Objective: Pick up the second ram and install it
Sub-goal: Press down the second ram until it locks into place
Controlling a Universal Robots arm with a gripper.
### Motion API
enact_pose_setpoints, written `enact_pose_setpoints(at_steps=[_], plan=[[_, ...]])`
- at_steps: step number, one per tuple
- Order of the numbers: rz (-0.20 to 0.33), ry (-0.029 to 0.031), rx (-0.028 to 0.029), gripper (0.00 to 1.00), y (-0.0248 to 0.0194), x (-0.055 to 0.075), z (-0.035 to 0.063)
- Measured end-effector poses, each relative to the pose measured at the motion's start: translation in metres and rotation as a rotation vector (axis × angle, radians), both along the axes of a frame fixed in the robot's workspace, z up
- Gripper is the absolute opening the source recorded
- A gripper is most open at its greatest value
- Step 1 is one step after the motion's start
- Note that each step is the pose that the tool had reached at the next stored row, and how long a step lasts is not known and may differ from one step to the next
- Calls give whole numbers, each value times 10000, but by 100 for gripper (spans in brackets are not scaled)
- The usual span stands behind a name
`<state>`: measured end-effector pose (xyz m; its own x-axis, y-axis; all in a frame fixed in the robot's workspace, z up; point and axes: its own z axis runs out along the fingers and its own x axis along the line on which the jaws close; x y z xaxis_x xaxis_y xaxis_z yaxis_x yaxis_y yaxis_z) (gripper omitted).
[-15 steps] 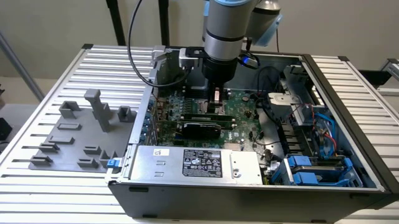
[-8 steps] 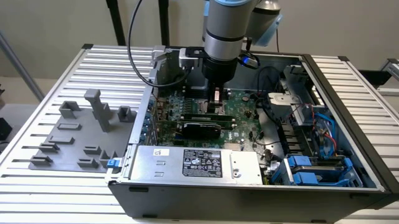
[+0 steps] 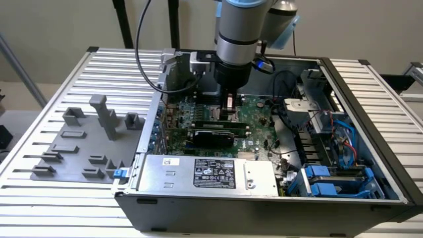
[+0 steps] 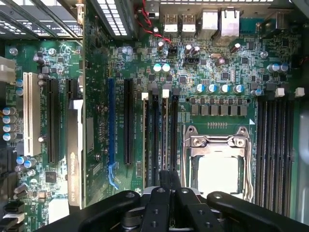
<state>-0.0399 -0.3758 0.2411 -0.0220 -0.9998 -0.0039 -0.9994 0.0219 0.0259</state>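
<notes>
Green motherboard (image 4: 227,72) dotted with pale blue capacitors; black memory slots (image 4: 161,130) tipped with white latches (image 4: 165,93); silver CPU socket (image 4: 219,164); grey fixture blocks (image 3: 86,144); blue drive clips (image 3: 324,181); black gripper (image 4: 169,186); ribbed silver table (image 3: 46,99)

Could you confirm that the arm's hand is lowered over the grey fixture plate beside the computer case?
Not quite: the hand is lowered over the motherboard inside the computer case, as the exterior view shows; the grey fixture plate lies beside the case.
</notes>
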Motion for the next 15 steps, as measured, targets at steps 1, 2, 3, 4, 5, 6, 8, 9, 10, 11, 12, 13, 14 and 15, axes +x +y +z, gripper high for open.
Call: enact_pose_setpoints(at_steps=[1, 2, 3, 4, 5, 6, 8, 9, 10, 11, 12, 13, 14, 15], plan=[[-1, -5, 10, 0, 1, -2, -17], [1, -9, 25, 0, 1, -2, -32], [1, -10, 40, 0, 1, -3, -42], [1, -11, 50, 0, 1, -3, -53], [0, -11, 54, 0, 1, -3, -63], [0, -11, 55, 0, 1, -3, -75], [1, -12, 55, 0, 1, -2, -103], [2, -8, 44, 0, -1, -3, -115], [3, -7, 38, 0, -1, -3, -129], [2, -9, 44, 0, -1, -4, -145], [1, -12, 49, 0, 0, -4, -157], [1, -14, 54, 0, 0, -4, -163], [0, -16, 56, 0, 1, -4, -164], [0, -17, 55, 0, 1, -4, -140]])
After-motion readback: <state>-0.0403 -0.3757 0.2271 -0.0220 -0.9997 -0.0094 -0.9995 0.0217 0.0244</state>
